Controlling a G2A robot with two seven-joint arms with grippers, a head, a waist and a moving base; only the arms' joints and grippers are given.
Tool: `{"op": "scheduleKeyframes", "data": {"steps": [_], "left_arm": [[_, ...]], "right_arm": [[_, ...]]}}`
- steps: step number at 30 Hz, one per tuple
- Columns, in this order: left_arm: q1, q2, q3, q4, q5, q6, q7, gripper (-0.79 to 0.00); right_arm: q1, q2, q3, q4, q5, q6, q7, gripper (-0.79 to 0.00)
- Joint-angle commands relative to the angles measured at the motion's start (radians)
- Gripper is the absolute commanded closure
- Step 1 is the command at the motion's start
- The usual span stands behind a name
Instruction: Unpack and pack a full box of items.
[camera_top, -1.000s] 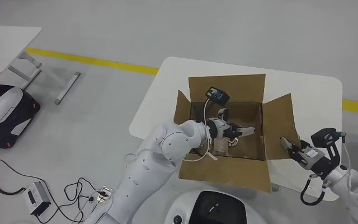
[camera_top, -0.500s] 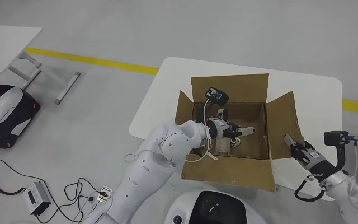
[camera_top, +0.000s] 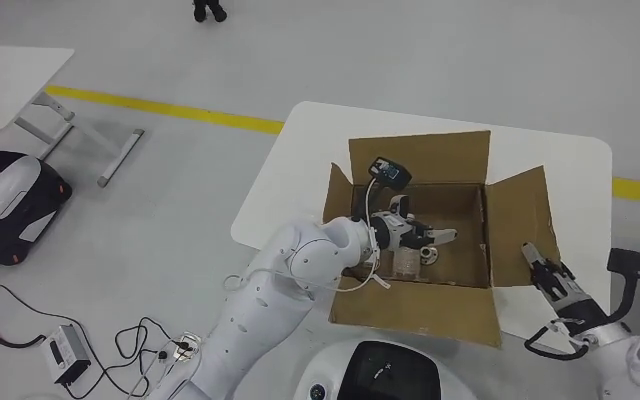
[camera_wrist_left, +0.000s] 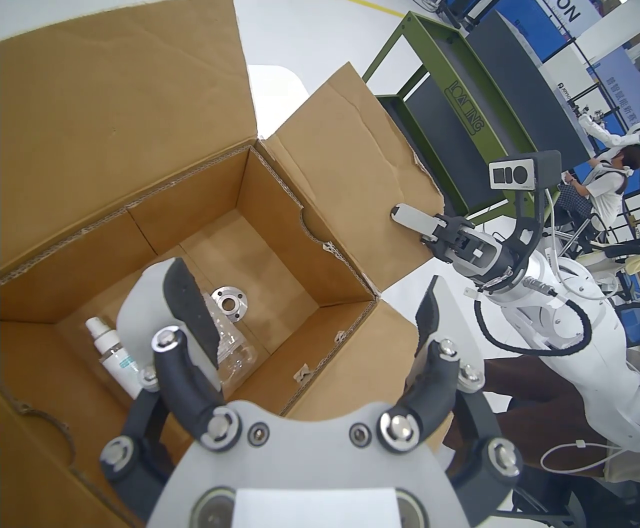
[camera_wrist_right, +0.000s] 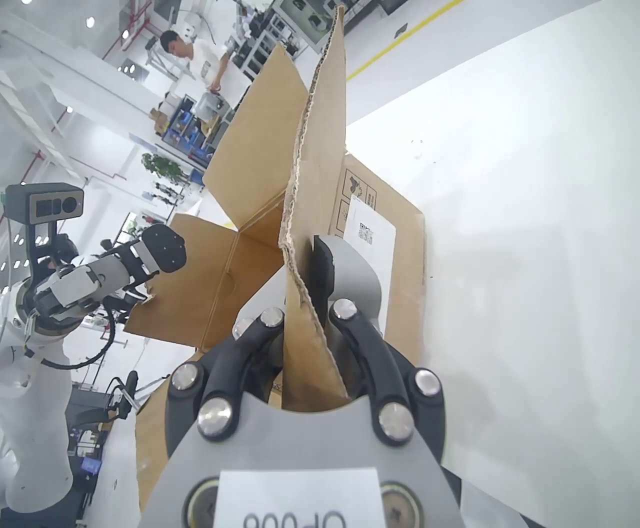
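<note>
Right gripper (camera_wrist_right: 301, 262) is clamped on the side flap (camera_top: 520, 222); a hard pull could tear the cardboard or drag the box (camera_top: 415, 300) across the desk (camera_top: 560, 150). Left gripper (camera_wrist_left: 302, 282), jaws wide and empty, hangs over the box interior above a clear bottle (camera_wrist_left: 234, 350), spray bottle (camera_wrist_left: 112, 357) and metal flange (camera_wrist_left: 228, 301). The far flap (camera_top: 425, 155) leans outward, clear of its way out.

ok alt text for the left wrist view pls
The left hand hangs open over an open cardboard box holding a white spray bottle, a clear plastic bottle and a metal flange. The right hand grips the box's side flap.
</note>
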Motion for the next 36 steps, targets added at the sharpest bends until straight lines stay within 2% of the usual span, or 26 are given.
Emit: {"op": "scheduleKeyframes", "data": {"steps": [1,5,10,15,28,30,31,32,36], "left_arm": [[0.001,0.001,0.001,-0.001,0.001,0.000,0.000,-0.785],[0.002,0.003,0.002,-0.002,0.000,0.001,0.002,-0.785],[0.001,0.005,0.007,-0.003,-0.001,0.003,0.008,-0.785],[-0.001,0.006,0.013,0.003,-0.003,0.002,0.013,-0.785],[-0.016,0.008,0.021,0.015,-0.008,0.019,0.031,-0.785],[-0.018,0.009,0.023,0.019,-0.010,0.018,0.032,-0.785],[-0.019,0.009,0.024,0.020,-0.010,0.018,0.032,-0.785],[-0.019,0.009,0.024,0.020,-0.011,0.018,0.033,-0.785],[-0.023,0.010,0.025,0.023,-0.014,0.019,0.036,-0.785]], "right_arm": [[-0.012,-0.002,0.005,-0.004,0.005,0.030,-0.010,0.000],[-0.035,-0.006,0.022,-0.013,0.013,0.081,-0.041,0.000],[-0.056,-0.008,0.064,-0.005,0.035,0.079,-0.060,0.000],[-0.068,-0.009,0.074,-0.033,0.038,0.052,-0.020,0.000],[-0.110,-0.013,0.092,-0.130,0.021,0.113,0.061,0.000],[-0.113,-0.013,0.092,-0.130,0.017,0.114,0.074,-0.449],[-0.114,-0.014,0.094,-0.129,0.015,0.116,0.076,-0.643],[-0.114,-0.014,0.096,-0.128,0.008,0.117,0.078,-0.785],[-0.102,-0.009,0.119,-0.119,-0.075,0.059,0.085,-0.785]]}}
